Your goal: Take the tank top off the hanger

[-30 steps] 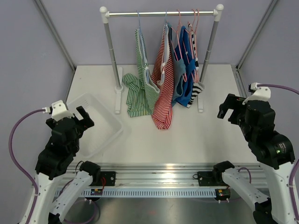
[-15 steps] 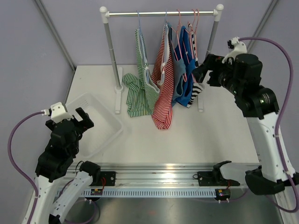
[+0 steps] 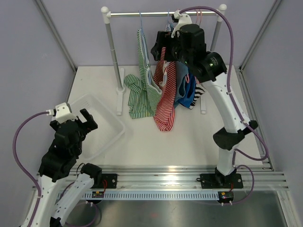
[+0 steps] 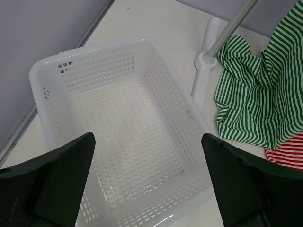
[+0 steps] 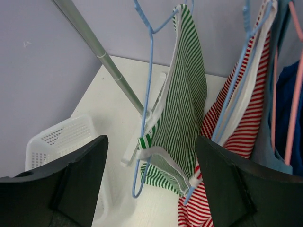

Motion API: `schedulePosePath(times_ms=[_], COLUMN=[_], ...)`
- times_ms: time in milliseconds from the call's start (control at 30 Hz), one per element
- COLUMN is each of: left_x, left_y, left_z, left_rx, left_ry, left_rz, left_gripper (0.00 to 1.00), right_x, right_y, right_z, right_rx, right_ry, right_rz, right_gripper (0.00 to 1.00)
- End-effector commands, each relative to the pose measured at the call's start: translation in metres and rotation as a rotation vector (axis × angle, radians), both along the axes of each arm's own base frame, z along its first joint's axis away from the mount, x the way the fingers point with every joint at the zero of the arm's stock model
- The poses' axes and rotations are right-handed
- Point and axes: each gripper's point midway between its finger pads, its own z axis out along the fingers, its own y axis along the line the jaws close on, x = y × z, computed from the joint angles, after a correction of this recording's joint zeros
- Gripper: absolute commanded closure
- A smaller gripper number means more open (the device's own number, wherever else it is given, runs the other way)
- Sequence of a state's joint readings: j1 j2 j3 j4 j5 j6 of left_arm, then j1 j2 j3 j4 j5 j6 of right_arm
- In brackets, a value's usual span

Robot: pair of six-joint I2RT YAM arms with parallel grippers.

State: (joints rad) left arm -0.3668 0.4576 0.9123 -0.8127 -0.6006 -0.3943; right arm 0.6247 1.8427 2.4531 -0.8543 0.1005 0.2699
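Observation:
A green-striped tank top [image 3: 142, 90] hangs on a blue hanger [image 5: 149, 94] at the left of the rail [image 3: 142, 14], its hem bunched on the table. A red-striped tank top [image 3: 165, 101] hangs beside it on another blue hanger. My right gripper [image 3: 158, 49] is open and empty, raised near the rail in front of these two tops. In the right wrist view the green top [image 5: 184, 109] and the red top [image 5: 241, 127] lie beyond the gripper [image 5: 149, 184], untouched. My left gripper [image 3: 85, 120] is open and empty over the white basket [image 3: 120, 124].
Blue tops [image 3: 187, 90] on pink hangers [image 3: 198, 23] hang at the rail's right end. The rack's left pole [image 5: 104, 61] and foot stand beside the green top. The basket [image 4: 52, 104] sits at the table's left. The green top's hem [image 4: 255, 99] lies right of it.
My right arm has swung from the table's right side up and left to the rail, in front of the green and red tops. The left arm has hardly moved.

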Motion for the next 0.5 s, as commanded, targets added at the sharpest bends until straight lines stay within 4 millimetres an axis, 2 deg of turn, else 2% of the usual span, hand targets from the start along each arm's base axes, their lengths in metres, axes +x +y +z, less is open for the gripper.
schedulePosePath(times_ms=[0, 100, 133, 200, 333, 467], left_x=[0.009, 0.008, 0.008, 0.009, 0.012, 0.013], left_y=[-0.008, -0.007, -0.008, -0.009, -0.012, -0.013], left_z=[0.004, 0.005, 0.005, 0.004, 0.002, 0.001], left_rx=[-0.026, -0.029, -0.03, -0.028, -0.025, -0.025], left_ry=[-0.023, -0.031, -0.033, -0.028, -0.014, -0.012], left_rz=[-0.021, -0.018, -0.021, -0.024, -0.038, -0.044], left_gripper=[0.01, 0.01, 0.01, 0.01, 0.01, 0.01], right_x=[0.014, 0.03, 0.035, 0.04, 0.055, 0.066], right_y=[0.007, 0.024, 0.03, 0.04, 0.063, 0.072], right_z=[0.012, 0.006, -0.003, -0.004, -0.023, -0.037], right_rx=[-0.046, -0.044, -0.056, -0.046, -0.061, -0.087], right_ry=[-0.072, -0.097, -0.089, -0.108, -0.107, -0.112], right_rz=[-0.032, -0.018, -0.01, 0.013, 0.05, 0.036], right_gripper=[0.18, 0.27, 0.28, 0.28, 0.29, 0.34])
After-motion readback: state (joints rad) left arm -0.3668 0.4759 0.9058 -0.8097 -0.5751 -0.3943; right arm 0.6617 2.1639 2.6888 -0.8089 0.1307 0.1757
